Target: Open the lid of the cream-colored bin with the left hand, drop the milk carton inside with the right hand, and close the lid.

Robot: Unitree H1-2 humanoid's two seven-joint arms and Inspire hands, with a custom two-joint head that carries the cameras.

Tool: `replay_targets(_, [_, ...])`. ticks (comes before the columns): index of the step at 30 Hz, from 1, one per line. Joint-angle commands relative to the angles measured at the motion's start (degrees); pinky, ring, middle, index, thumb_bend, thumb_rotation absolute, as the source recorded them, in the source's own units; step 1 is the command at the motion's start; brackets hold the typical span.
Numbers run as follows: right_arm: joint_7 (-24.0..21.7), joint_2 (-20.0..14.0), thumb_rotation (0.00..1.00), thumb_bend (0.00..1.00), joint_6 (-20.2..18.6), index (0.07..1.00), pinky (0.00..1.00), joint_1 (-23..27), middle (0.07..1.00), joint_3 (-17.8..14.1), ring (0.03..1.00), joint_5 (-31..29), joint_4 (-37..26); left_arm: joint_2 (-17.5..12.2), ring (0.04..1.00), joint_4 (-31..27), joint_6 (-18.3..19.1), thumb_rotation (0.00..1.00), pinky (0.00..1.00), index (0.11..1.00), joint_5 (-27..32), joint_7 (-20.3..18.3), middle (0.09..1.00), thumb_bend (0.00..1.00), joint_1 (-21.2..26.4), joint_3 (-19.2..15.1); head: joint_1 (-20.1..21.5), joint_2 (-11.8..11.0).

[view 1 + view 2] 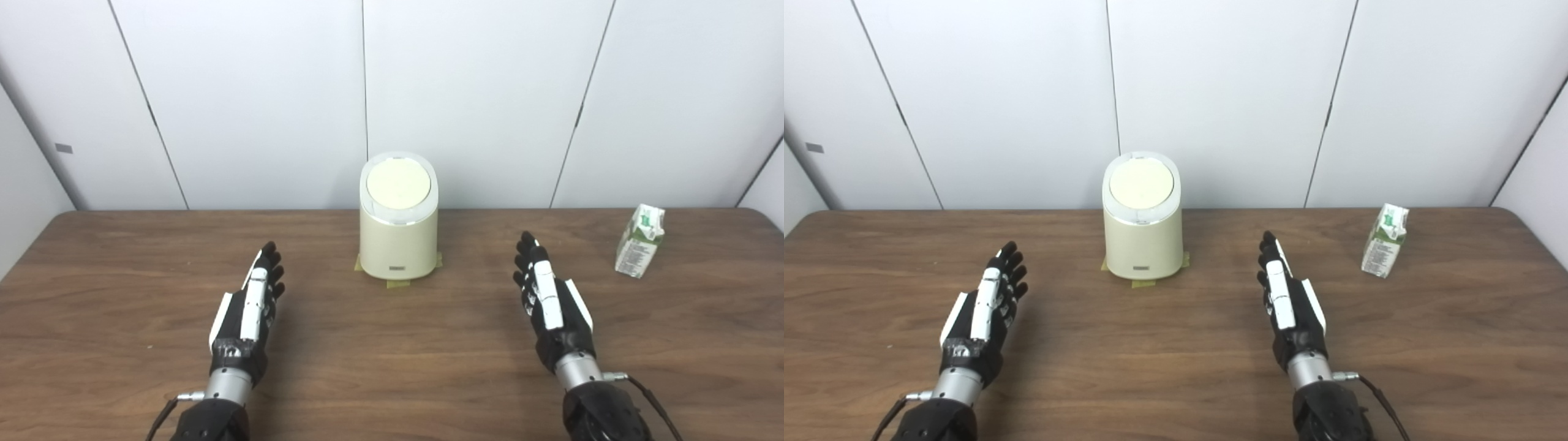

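Bin [399, 236] and carton [640, 241] are seen standing on a wooden bench [392, 380], in front of white wall panels [245, 92]. The bin is placed at mid-width, toward the far edge of the bench, upright, with its round lid [398, 184] shut flat inside a pale rim. Bits of yellowish tape [398, 283] are seen on the bench at the foot of the bin, and a small label is carried low on its front wall. The carton, white with green print, is found well to the right of the bin, near the far right corner of the bench, standing upright with a slight lean and its folded top uppermost. The left hand [248, 309] is held low over the bench, near and to the left of the bin, with its fingers stretched forward and spread a little; nothing is held in it. The right hand [551, 300] is held likewise on the other side, between bin and carton but touching neither, fingers extended and apart, empty. Both hands are kept well clear of the bin, and the carton is untouched.
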State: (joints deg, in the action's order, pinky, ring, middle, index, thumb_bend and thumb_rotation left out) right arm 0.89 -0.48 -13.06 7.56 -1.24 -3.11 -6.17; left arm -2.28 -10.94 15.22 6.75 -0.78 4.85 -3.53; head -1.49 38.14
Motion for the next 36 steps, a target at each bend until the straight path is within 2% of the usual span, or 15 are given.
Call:
replay_targets(1, [0.01, 0.23, 1.00, 0.61, 0.74, 1.000, 1.00, 1.68, 1.000, -0.39, 1.000, -0.39, -2.41, -0.50, 1.000, -2.18, -0.54, 1.00, 1.00, 1.000, 0.14, -0.63, 1.000, 0.42, 1.43, 0.18, -0.02, -0.01])
replay_targets(22, [-0.19, 0.02, 1.00, 0.61, -0.93, 1.000, 1.00, 1.17, 1.000, -0.45, 1.000, -0.74, -3.55, -0.60, 1.000, -2.69, 0.01, 1.00, 1.00, 1.000, -0.02, -0.50, 1.000, 0.43, 1.05, 0.29, -0.68, 0.34])
replay_targets(28, [-0.24, 0.11, 1.00, 0.61, 0.39, 1.000, 1.00, 0.72, 1.000, -0.32, 1.000, -0.58, -2.61, -0.68, 1.000, -2.61, -0.13, 1.00, 1.00, 1.000, 0.08, -0.63, 1.000, 0.43, 0.55, 0.25, -0.12, -2.43])
replay_targets(34, [-0.70, 0.02, 1.00, 0.62, 1.24, 1.000, 1.00, 0.23, 1.000, -0.17, 1.000, -0.82, -2.50, -0.47, 1.000, -2.56, -0.90, 1.00, 1.00, 1.000, 0.47, -0.87, 1.000, 0.42, -0.12, 0.27, 0.21, -4.34])
replay_targets(36, [-0.92, -0.13, 1.00, 0.61, 1.65, 1.000, 1.00, 0.09, 1.000, -0.13, 1.000, -0.83, -2.24, -0.55, 1.000, -2.28, -1.33, 1.00, 1.00, 1.000, 0.55, -1.09, 1.000, 0.41, -0.31, 0.34, 0.21, -4.34])
